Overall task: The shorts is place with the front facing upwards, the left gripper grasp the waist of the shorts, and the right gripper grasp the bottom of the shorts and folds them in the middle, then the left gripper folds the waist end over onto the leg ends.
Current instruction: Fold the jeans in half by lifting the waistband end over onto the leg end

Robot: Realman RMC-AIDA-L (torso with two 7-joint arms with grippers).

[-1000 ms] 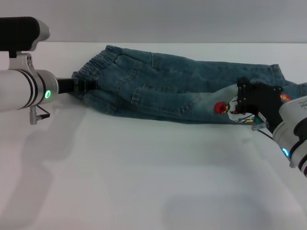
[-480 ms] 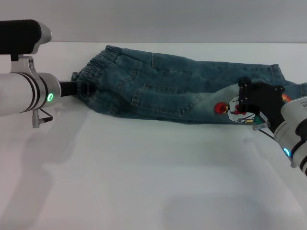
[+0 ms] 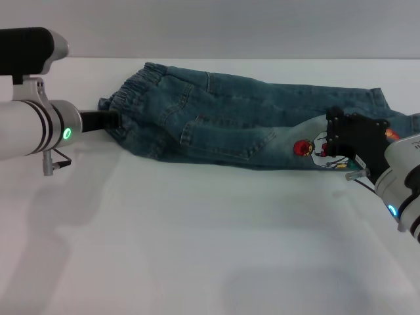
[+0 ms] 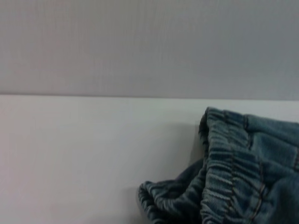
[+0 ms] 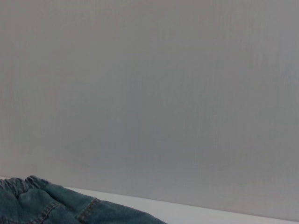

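I have a white tabletop (image 3: 197,249) in front of me, and the shorts (image 3: 249,118) are my landmark: blue denim, lying flat across the far half with their long axis running side to side. They look already doubled lengthwise, one leg laid over the other, so I judge the middle fold done and the waist-over-legs fold next.

The elastic waist (image 3: 134,88) is at the left end of the shorts, the leg ends (image 3: 380,105) at the right end. A small cartoon patch (image 3: 315,147) sits on the near edge of the shorts, toward the legs.

My left gripper (image 3: 108,120) is at the waist end, its tip touching the bunched lower corner of the waistband; the left wrist view shows that corner (image 4: 173,200) rumpled and lifted just off the tabletop. I cannot tell from any view whether it is clamped on the cloth or released.

My right gripper (image 3: 351,141) sits over the leg end, just right of the patch, low on the denim. Its state I cannot tell either.

The coming move turns on this: the legs lie straight to the right of the left gripper, along the shorts' long axis, so the waist must travel rightward.
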